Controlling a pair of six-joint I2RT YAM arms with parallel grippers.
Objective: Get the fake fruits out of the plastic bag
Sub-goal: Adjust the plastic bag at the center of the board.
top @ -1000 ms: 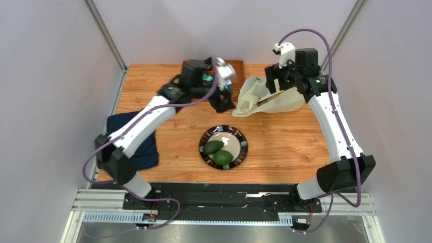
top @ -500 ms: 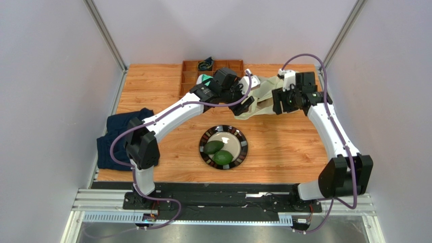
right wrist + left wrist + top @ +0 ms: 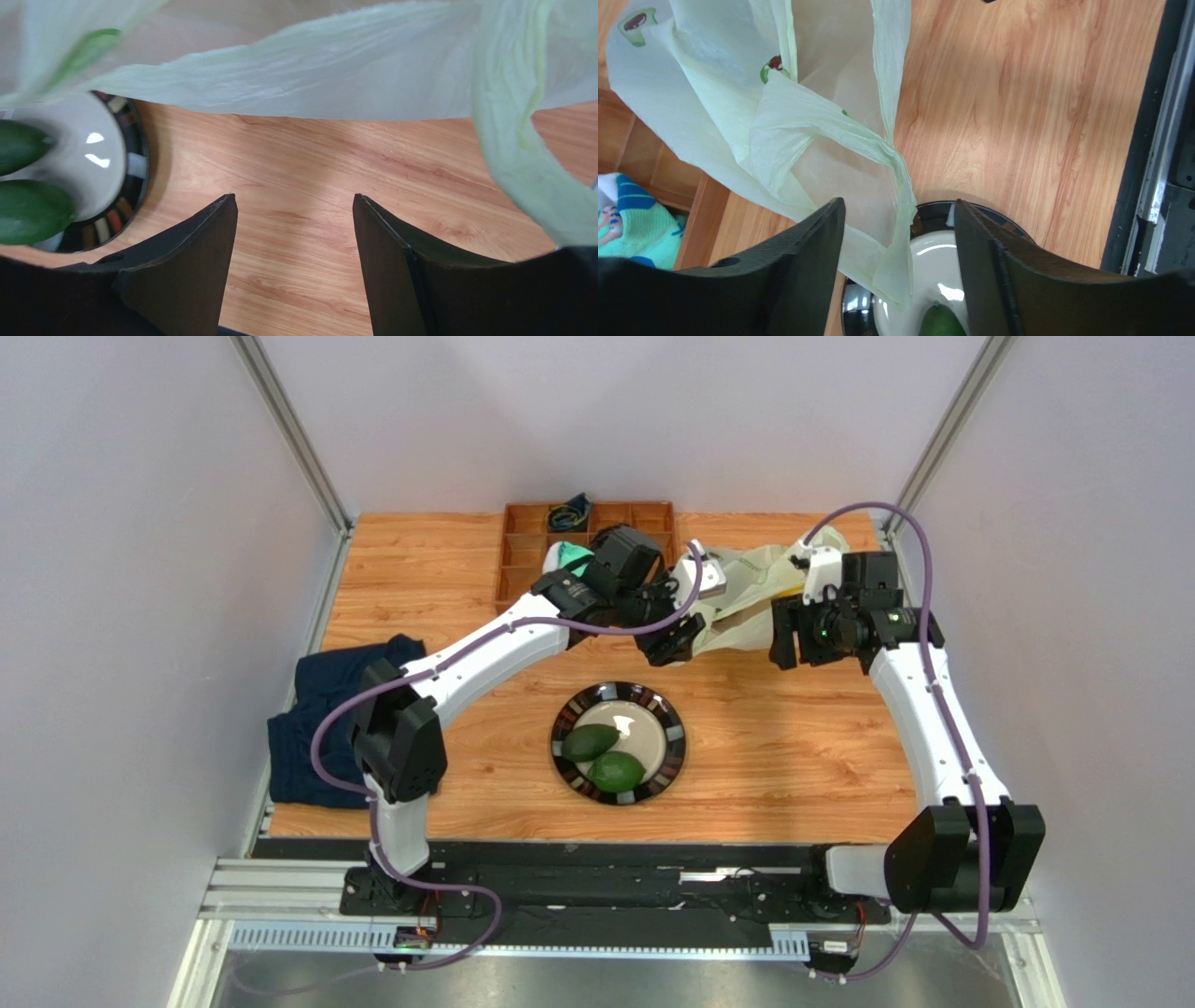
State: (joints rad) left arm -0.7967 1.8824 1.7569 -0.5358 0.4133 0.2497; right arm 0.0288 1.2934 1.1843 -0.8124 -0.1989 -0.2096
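The pale yellowish-green plastic bag (image 3: pixel 739 591) hangs crumpled between my two grippers at the back of the table. My left gripper (image 3: pixel 672 640) is open at the bag's left edge. In the left wrist view (image 3: pixel 899 208) a loose fold of the bag (image 3: pixel 808 133) hangs between the fingers, and they do not clamp it. My right gripper (image 3: pixel 783 636) is open and empty at the bag's right side. Its wrist view (image 3: pixel 294 199) shows bare wood between the fingers and the bag (image 3: pixel 316 70) above. Two green avocados (image 3: pixel 591 742) (image 3: pixel 617 772) lie on the plate (image 3: pixel 673 735). Lemons and grapes are hidden.
A wooden compartment tray (image 3: pixel 526 546) at the back holds a teal-and-white sock (image 3: pixel 567 555), which also shows in the left wrist view (image 3: pixel 629 217). A dark navy cloth (image 3: pixel 323 721) lies at the left edge. Metal posts and grey walls enclose the table.
My left gripper has swung right to the bag's left edge. My right gripper has come forward and down beside the bag. The bag has shifted and bunched between them.
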